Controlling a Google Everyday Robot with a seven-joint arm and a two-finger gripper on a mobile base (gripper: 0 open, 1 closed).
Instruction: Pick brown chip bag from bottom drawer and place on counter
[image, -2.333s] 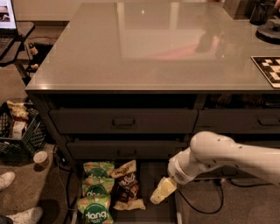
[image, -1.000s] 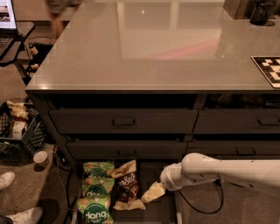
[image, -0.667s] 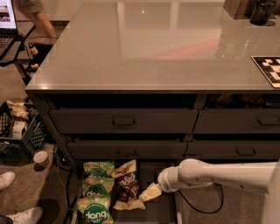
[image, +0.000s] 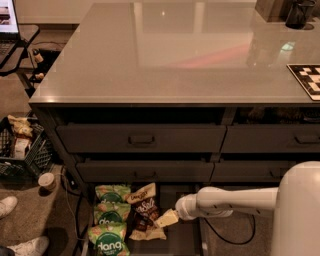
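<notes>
Bag (image: 144, 209), crinkly, dark brown with cream ends and white script too small to read, lies in the open dark drawer (image: 177, 242) beside three green "dang" bags (image: 110, 220). The pale yellow gripper (image: 166, 218) sits at its right edge; whether it grips cannot be told. Above is the glossy grey counter (image: 175, 55).

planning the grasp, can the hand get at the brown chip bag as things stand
Probably yes: the hand is low in the open bottom drawer, right beside the brown chip bag, with nothing between them.
</notes>
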